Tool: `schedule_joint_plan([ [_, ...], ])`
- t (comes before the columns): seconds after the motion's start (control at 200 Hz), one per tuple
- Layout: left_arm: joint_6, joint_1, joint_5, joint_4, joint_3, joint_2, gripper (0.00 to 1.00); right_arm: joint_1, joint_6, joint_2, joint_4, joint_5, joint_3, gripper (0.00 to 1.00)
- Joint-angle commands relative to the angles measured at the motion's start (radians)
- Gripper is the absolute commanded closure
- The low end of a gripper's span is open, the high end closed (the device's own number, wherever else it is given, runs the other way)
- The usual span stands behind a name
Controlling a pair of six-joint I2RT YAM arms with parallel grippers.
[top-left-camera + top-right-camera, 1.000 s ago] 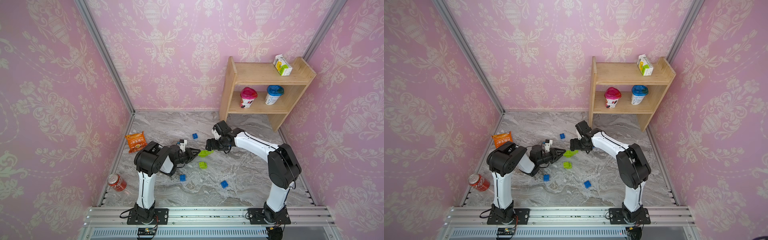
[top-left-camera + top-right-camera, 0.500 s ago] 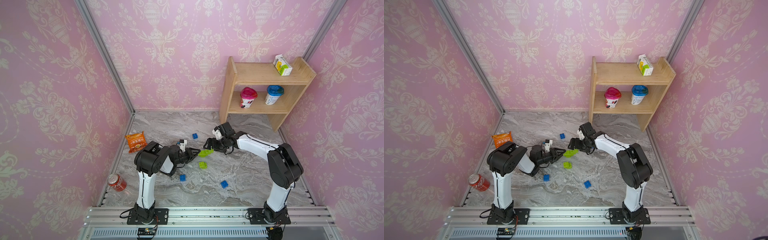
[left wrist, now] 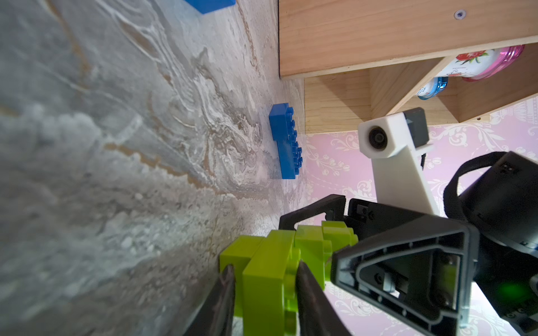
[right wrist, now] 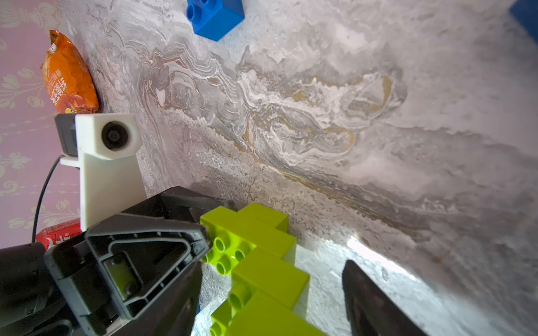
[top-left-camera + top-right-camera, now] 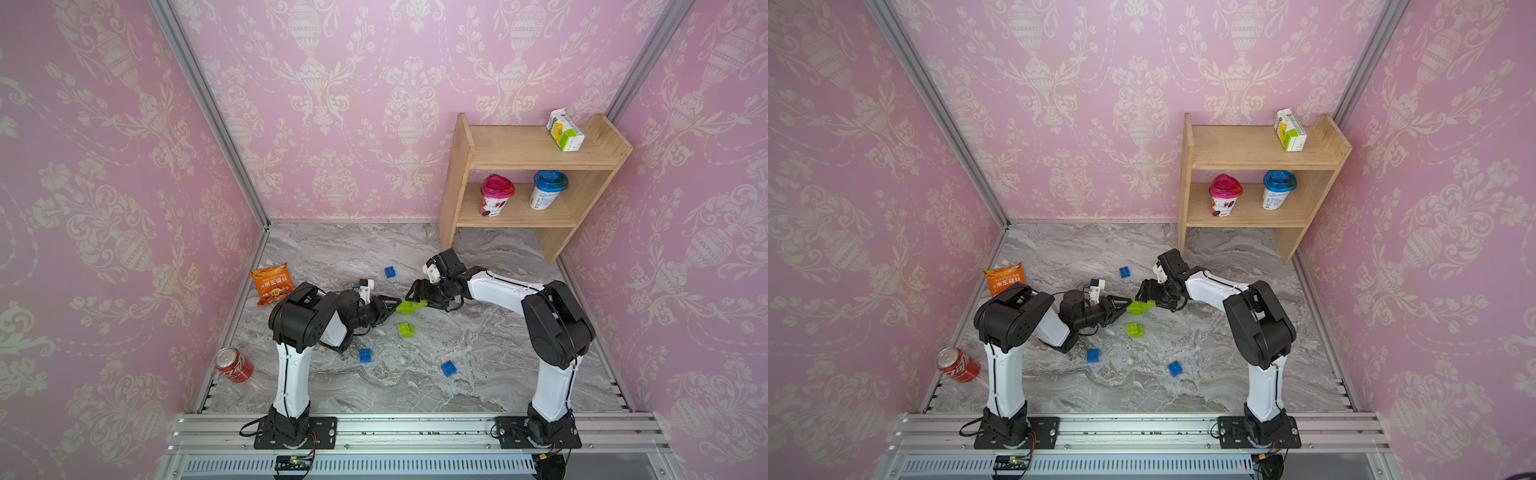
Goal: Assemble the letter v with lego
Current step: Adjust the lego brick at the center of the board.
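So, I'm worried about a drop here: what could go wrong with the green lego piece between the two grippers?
1. The left gripper pinches the stepped green lego piece, while the right gripper stands open with a gap beside it. If the left lets go before the right closes, the piece could fall to the table.
2. The grippers are almost nose to nose, so they may bump and pop the bricks apart.

Lime green bricks (image 4: 262, 232): smooth, glossy plastic. The left gripper fingers (image 4: 139, 261): matt black plastic. Shelf (image 5: 519, 145): bare matt wood. Floor (image 5: 353, 249): smooth, marble-veined, slight sheen.
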Motion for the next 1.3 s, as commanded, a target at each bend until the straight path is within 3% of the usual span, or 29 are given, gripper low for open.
schedule_joint_plan([
  [0.0, 0.008, -0.014, -0.012, -0.100, -0.031, 0.025, 0.63, -0.004, 0.009, 0.003, 0.010, -0.009, -0.018, 0.25],
  [0.43, 0.009, -0.013, -0.016, -0.091, -0.051, -0.008, 0.55, 0.001, 0.011, -0.015, 0.016, 0.006, -0.031, 0.39],
  [0.685, 0.023, 0.009, -0.001, -0.082, -0.080, -0.057, 0.50, 0.008, -0.011, -0.023, -0.006, 0.025, -0.018, 0.40],
  [1.021, 0.069, 0.024, 0.019, -0.162, -0.077, -0.113, 0.50, 0.022, -0.062, -0.050, -0.043, 0.054, -0.001, 0.40],
  [1.291, 0.066, 0.027, 0.019, -0.156, -0.074, -0.100, 0.50, 0.028, -0.083, -0.048, -0.069, 0.066, 0.016, 0.45],
])
